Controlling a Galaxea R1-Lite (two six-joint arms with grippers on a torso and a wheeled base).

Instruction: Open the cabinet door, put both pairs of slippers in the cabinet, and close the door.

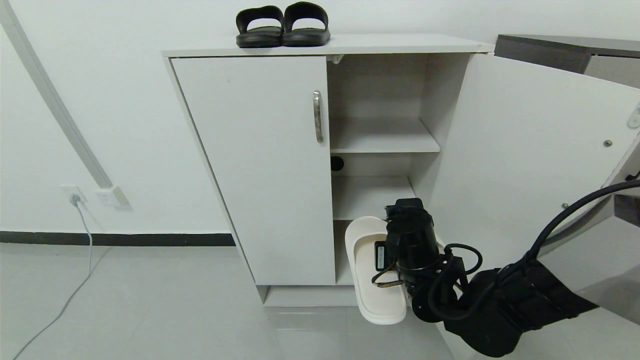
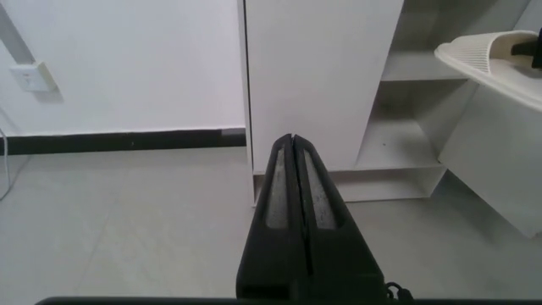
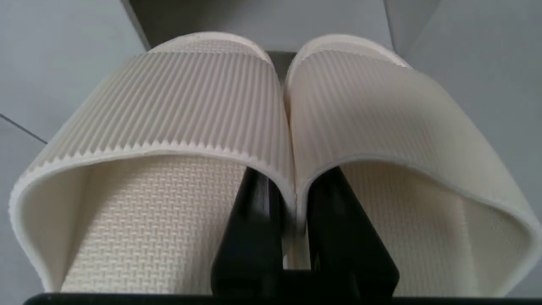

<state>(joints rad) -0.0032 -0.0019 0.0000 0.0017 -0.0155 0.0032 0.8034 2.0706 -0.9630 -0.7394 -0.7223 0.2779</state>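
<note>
A white cabinet [image 1: 260, 165] stands against the wall, its left door closed and its right door [image 1: 520, 150] swung open, showing bare shelves [image 1: 380, 137]. A pair of black slippers [image 1: 282, 25] sits on the cabinet top. My right gripper [image 3: 288, 212] is shut on the inner straps of a pair of white slippers [image 3: 195, 110], held side by side. In the head view these white slippers [image 1: 370, 265] hang in front of the open compartment, well above the floor. My left gripper [image 2: 292, 169] is shut with nothing in it, well above the floor, facing the cabinet.
A metal handle [image 1: 317, 116] is on the closed left door. A wall socket with a trailing cable [image 1: 72, 197] is at the left. Grey furniture [image 1: 565, 47] stands behind the open door. Open floor lies left of the cabinet.
</note>
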